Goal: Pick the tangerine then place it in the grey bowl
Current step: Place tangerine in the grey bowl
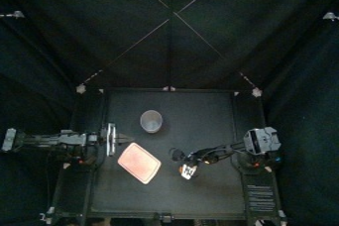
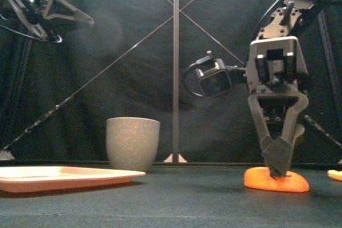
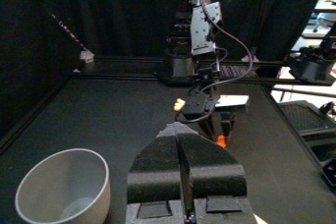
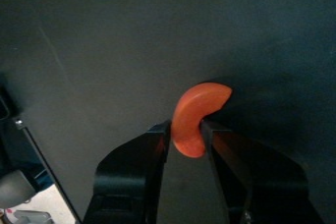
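Observation:
An orange tangerine segment [image 2: 277, 181] lies on the black table at the front right. My right gripper [image 2: 278, 168] comes straight down onto it, and in the right wrist view the tangerine [image 4: 197, 115] sits between the two jaws, which press on both its sides. The tall grey speckled cup [image 1: 154, 121] stands upright toward the middle back, left of the right gripper [image 1: 185, 169]. It is also in the front view [image 2: 132, 142]. My left arm rests at the table's left edge, its gripper [image 3: 188, 174] shut on nothing, with the cup [image 3: 59, 191] close beside it.
A flat pink tray [image 1: 141, 161] lies at the front, well left of the right gripper, and shows low on the left in the front view [image 2: 67, 178]. Another small orange toy [image 2: 334, 175] lies at the far right.

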Controlling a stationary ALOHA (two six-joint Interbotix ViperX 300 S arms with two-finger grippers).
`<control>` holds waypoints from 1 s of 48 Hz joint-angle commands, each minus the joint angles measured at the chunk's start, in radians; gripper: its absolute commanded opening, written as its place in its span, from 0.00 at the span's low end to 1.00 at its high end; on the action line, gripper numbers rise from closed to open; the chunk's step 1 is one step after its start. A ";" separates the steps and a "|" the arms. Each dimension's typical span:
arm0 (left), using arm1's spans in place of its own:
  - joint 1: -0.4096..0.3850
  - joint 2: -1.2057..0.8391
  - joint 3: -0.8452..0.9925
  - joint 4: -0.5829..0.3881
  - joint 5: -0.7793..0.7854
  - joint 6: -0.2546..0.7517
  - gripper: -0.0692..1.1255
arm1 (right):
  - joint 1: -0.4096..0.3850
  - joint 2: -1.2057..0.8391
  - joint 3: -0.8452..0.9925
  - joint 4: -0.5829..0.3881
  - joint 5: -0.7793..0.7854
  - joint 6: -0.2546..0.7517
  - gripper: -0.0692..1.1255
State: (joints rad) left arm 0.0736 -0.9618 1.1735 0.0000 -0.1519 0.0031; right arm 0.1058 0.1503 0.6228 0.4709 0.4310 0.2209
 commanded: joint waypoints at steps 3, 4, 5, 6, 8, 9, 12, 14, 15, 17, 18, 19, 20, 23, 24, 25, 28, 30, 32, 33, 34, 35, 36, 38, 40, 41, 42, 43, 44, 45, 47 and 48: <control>-0.003 0.003 -0.011 0.000 -0.003 0.000 0.16 | -0.009 0.017 -0.023 -0.003 -0.002 -0.003 0.66; -0.003 0.003 -0.011 0.000 -0.003 0.000 0.16 | -0.011 0.023 -0.025 -0.003 0.000 -0.003 0.66; -0.003 0.002 -0.009 0.000 -0.003 0.000 0.16 | -0.011 0.026 -0.026 -0.003 0.002 -0.003 0.66; -0.003 0.002 -0.009 -0.002 -0.003 0.000 0.16 | -0.012 0.029 -0.028 -0.003 0.002 -0.003 0.66; -0.003 0.002 -0.008 -0.002 -0.003 0.000 0.16 | -0.012 0.034 -0.031 -0.003 0.003 -0.003 0.65; -0.003 0.002 -0.008 -0.002 -0.003 0.000 0.16 | -0.014 0.034 -0.034 -0.003 0.005 -0.005 0.65; -0.003 0.000 -0.006 -0.002 -0.003 0.000 0.16 | -0.012 0.031 -0.040 -0.003 0.006 -0.005 0.64; -0.003 -0.002 -0.005 -0.002 -0.003 -0.002 0.16 | -0.008 0.025 -0.044 -0.003 0.006 -0.005 0.63; -0.003 0.000 -0.005 -0.002 -0.003 0.000 0.16 | -0.008 0.023 -0.046 -0.003 0.006 -0.005 0.62; -0.003 0.000 -0.003 -0.002 -0.003 0.000 0.16 | -0.006 0.015 -0.049 -0.003 0.006 -0.005 0.60; -0.003 0.000 -0.003 -0.002 -0.003 0.000 0.16 | -0.006 0.014 -0.051 -0.003 0.006 -0.005 0.58; -0.003 -0.002 -0.002 -0.002 -0.003 0.000 0.16 | -0.006 0.012 -0.049 -0.003 0.006 -0.005 0.57; -0.003 0.000 -0.002 -0.002 -0.003 0.000 0.16 | -0.006 0.011 -0.051 -0.003 0.008 -0.005 0.55; -0.003 0.000 0.000 -0.002 -0.003 0.000 0.16 | -0.008 0.006 -0.051 -0.003 0.006 -0.005 0.51; -0.003 -0.002 0.000 -0.002 -0.003 -0.002 0.16 | -0.006 0.006 -0.052 -0.003 0.008 -0.005 0.50; -0.003 -0.002 0.000 -0.002 -0.003 -0.002 0.16 | -0.008 0.003 -0.052 -0.003 0.006 -0.005 0.49; -0.003 -0.002 0.000 -0.002 -0.003 -0.002 0.16 | -0.008 -0.003 -0.055 -0.003 0.008 -0.008 0.47; -0.003 -0.002 0.000 -0.002 -0.003 -0.002 0.16 | -0.009 -0.012 -0.064 -0.005 0.008 -0.009 0.46; -0.003 -0.002 0.000 -0.002 -0.005 -0.002 0.16 | -0.011 -0.026 -0.075 -0.006 0.014 -0.011 0.46; -0.003 -0.002 0.000 -0.002 -0.006 -0.002 0.16 | -0.014 -0.035 -0.084 -0.008 0.015 -0.012 0.46; -0.003 -0.002 0.000 -0.002 -0.008 -0.002 0.16 | -0.014 -0.044 -0.089 -0.011 0.018 -0.012 0.46; -0.005 0.000 0.000 -0.002 -0.008 -0.002 0.16 | -0.014 -0.055 -0.097 -0.015 0.020 -0.015 0.46; -0.003 -0.002 0.000 -0.002 -0.008 -0.002 0.16 | -0.015 -0.064 -0.103 -0.023 0.021 -0.015 0.46; -0.003 -0.002 0.000 -0.002 -0.008 -0.002 0.16 | -0.023 -0.086 -0.117 -0.043 0.021 -0.015 0.46; -0.003 -0.002 0.000 -0.002 -0.009 0.000 0.16 | -0.032 -0.106 -0.130 -0.069 0.018 -0.012 0.46; -0.003 -0.002 0.000 -0.002 -0.008 0.000 0.16 | -0.035 -0.117 -0.137 -0.083 0.015 -0.012 0.46; -0.003 -0.002 0.000 -0.002 -0.009 0.000 0.16 | -0.040 -0.126 -0.144 -0.098 0.014 -0.012 0.46; -0.003 -0.002 0.000 -0.002 -0.009 0.000 0.16 | -0.044 -0.135 -0.150 -0.112 0.012 -0.012 0.46; -0.003 0.000 0.000 -0.002 -0.008 0.000 0.16 | -0.052 -0.144 -0.158 -0.127 0.008 -0.012 0.46; -0.005 -0.002 0.000 -0.002 -0.009 0.000 0.16 | -0.058 -0.152 -0.164 -0.143 0.003 -0.012 0.46; -0.003 -0.002 0.002 -0.002 -0.009 0.000 0.16 | -0.075 -0.163 -0.176 -0.172 -0.011 -0.012 0.46; -0.003 -0.002 0.002 -0.002 -0.009 0.000 0.16 | -0.084 -0.170 -0.179 -0.187 -0.021 -0.012 0.46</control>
State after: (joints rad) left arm 0.0721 -0.9649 1.1873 -0.0015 -0.1503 0.0031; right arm 0.0568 0.0445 0.4847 0.3329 0.4403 0.2102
